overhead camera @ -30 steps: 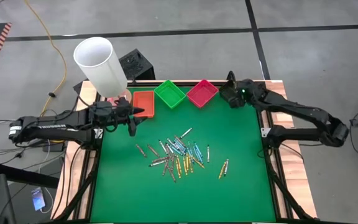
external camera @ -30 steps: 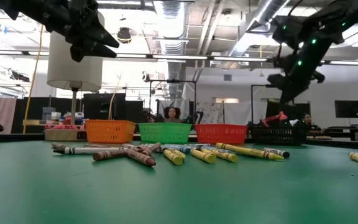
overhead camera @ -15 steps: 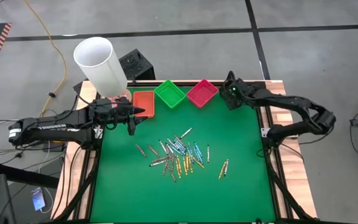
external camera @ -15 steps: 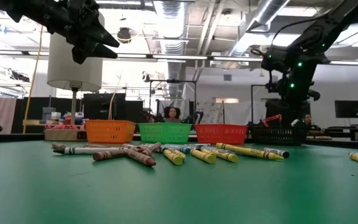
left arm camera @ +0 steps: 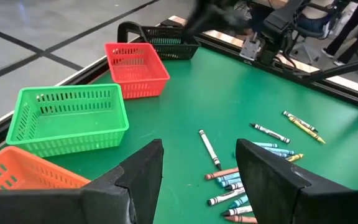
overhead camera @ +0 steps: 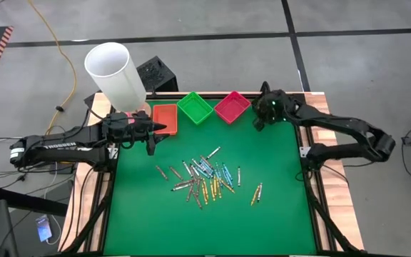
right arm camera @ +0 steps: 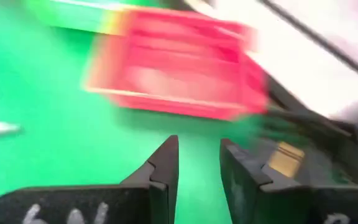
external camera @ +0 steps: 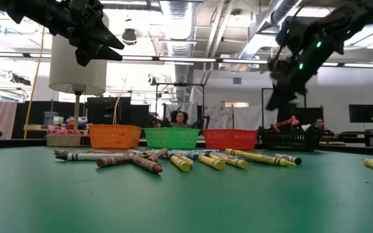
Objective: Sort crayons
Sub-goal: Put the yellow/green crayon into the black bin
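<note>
Looks like a between-crayons moment: right end effector (overhead camera: pixel 259 121) hangs empty, fingers parted, beside the pink tray (overhead camera: pixel 232 106), left end effector (overhead camera: pixel 152 140) open too, so next it needs to reach for the crayons (overhead camera: pixel 207 177) piled mid-worktop.

White lettering "TROSSEN" runs along the left arm (overhead camera: pixel 63 148) link in the high view. Pale marks on the right gripper (right arm camera: pixel 194 165) fingers in the right wrist view are cut off, unreadable. Crayons' (external camera: pixel 173 157) wrappers too small to read. No other legible text.
</note>
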{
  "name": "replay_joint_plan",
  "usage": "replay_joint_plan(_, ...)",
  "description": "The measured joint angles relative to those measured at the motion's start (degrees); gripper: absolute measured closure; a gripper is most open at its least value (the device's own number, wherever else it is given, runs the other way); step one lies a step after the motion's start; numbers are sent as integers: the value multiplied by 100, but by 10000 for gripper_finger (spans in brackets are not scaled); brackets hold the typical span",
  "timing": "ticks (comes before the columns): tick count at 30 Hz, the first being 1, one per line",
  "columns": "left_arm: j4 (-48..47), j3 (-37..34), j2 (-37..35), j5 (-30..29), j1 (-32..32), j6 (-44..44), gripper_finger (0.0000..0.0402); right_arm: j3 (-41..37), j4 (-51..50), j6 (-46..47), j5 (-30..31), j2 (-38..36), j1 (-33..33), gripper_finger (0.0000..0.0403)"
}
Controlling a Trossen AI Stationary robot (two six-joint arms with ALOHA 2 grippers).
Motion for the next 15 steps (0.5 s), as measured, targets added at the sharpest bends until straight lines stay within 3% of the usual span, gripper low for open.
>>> replay_joint_plan(2, 0, 0, 0, 0, 0, 0, 210, 0, -160, -92, -563, -208, 344, 291)
replay_joint_plan(6, 0, 0, 0, -4, 0, 69, 210, 0, -664, -30, -971, -443, 1242, 291)
replay_joint_plan(15, 18, 0, 0, -7, 0, 107, 210, 0, -891, 600, -980, -32, 3650, 291)
